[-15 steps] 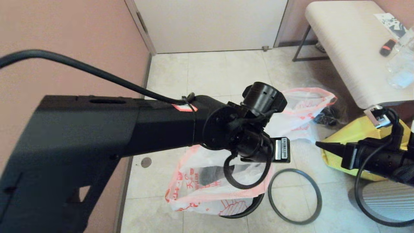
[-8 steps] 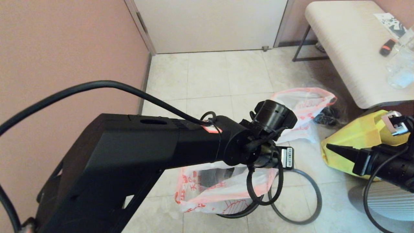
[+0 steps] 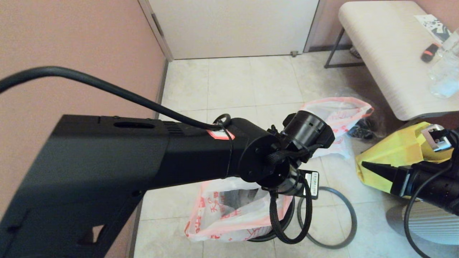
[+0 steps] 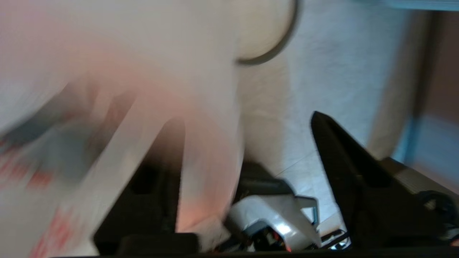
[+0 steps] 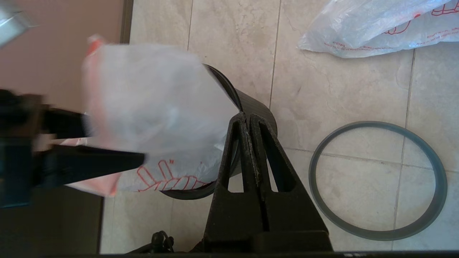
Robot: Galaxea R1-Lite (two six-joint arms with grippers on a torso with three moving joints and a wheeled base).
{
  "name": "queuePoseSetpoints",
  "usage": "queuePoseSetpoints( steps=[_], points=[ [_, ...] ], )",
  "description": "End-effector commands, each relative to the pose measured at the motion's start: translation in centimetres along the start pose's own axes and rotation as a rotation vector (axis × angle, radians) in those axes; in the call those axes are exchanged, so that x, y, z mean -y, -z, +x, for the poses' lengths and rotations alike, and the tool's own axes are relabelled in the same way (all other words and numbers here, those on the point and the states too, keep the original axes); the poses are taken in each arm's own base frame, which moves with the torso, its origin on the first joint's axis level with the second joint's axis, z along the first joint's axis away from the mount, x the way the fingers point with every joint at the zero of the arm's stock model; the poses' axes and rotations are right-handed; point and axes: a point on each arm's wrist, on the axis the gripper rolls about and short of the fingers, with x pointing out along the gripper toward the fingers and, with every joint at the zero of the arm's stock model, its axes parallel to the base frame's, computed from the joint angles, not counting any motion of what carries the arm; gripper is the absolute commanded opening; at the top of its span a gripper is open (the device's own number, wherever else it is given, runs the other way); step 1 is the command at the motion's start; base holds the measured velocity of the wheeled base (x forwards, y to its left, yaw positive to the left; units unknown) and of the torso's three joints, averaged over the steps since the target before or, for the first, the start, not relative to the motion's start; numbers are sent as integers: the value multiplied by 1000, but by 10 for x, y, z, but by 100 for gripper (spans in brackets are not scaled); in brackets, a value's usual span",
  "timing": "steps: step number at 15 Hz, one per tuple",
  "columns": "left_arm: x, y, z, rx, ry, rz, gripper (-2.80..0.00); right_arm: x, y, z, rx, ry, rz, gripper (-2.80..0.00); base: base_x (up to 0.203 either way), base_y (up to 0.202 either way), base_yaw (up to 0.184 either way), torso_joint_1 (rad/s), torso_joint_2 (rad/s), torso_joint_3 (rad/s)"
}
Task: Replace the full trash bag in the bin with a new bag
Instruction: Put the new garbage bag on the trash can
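Observation:
The small dark bin [image 5: 256, 107] stands on the tiled floor with a thin white, red-printed bag [image 3: 229, 211] bunched over its mouth. My left gripper [image 4: 247, 120] hangs right at this bag, open, with the film draped over one finger [image 4: 157, 186] and the other finger [image 4: 340, 161] bare. In the head view the left wrist hides its fingers. My right gripper [image 5: 247, 116] is shut and empty, its tips well to the right of the bin. The loose grey hoop [image 3: 328, 218] lies flat on the floor beside the bin. A second printed bag [image 3: 337, 114] holding dark contents lies farther back.
A yellow fabric tote [image 3: 391, 161] and a pale grey ribbed object [image 3: 430, 222] sit at the right, under my right arm. A padded bench [image 3: 387, 53] stands at the back right. The pink wall [image 3: 71, 43] runs close along the left, with a door behind.
My left gripper has opened from shut, and its wrist has dropped and moved right over the bin. The printed bag has sagged lower. The right gripper has shifted slightly right and down.

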Motion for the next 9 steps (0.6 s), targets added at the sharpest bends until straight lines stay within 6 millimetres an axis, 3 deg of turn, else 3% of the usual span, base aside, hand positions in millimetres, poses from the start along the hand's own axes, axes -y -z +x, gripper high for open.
queuePoseSetpoints(
  steps=[1,5,9],
  points=[
    [-6,-1,-18,10,-15,-24,0,1,1,3,-6,-3,1,-280,0,0,0,0,0,0],
    [-21,5,-34,7,-34,-47,0,-1,-2,5,-2,2,-3,-280,0,0,0,0,0,0],
    [-33,6,-66,86,10,-77,0,-4,-1,7,-8,-12,-8,-280,0,0,0,0,0,0]
  ],
)
